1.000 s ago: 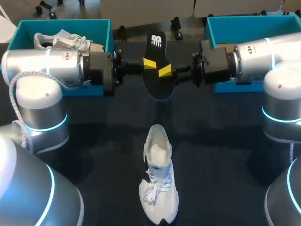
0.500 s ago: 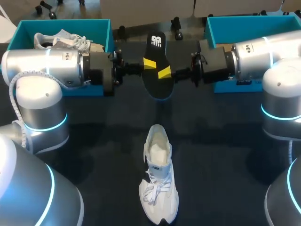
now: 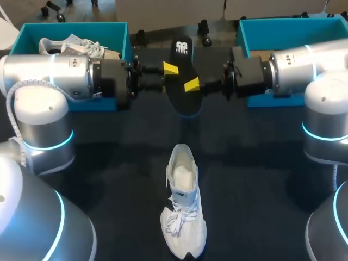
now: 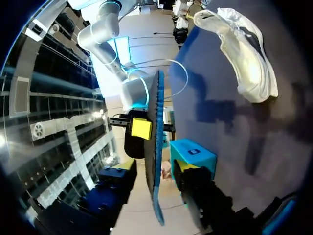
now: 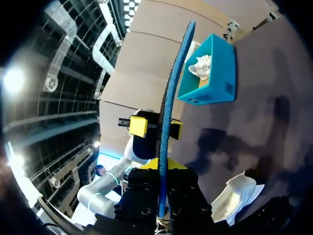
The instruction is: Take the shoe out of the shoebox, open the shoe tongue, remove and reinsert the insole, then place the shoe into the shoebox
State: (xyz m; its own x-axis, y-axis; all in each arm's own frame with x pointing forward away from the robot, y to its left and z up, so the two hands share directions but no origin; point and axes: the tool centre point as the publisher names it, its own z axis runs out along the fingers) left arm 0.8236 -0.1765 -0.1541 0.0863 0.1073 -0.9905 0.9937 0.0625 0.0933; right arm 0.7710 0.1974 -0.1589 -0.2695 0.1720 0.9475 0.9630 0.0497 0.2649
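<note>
On the dark table (image 3: pixel 255 179), the left arm (image 3: pixel 54 76) and the right arm (image 3: pixel 310 62) come in from either side. They meet in the gap between two teal shoeboxes. The left shoebox (image 3: pixel 70 25) holds a second white shoe (image 3: pixel 70 46), and the right shoebox (image 3: pixel 288 32) is partly hidden behind the arm. The shoe (image 3: pixel 184 217) lies on the table nearer the robot, well apart from both boxes, with its mouth open. Judging from this, the taking out, the tongue opening and the insole removal are done. The black insole (image 3: pixel 184 100) hangs in the air between the arms, clear of the table. The left gripper (image 3: pixel 170 68) pinches it from both faces, and the right gripper (image 3: pixel 191 85) is closed on it too. Reinserting the insole and boxing the shoe are left to do.
</note>
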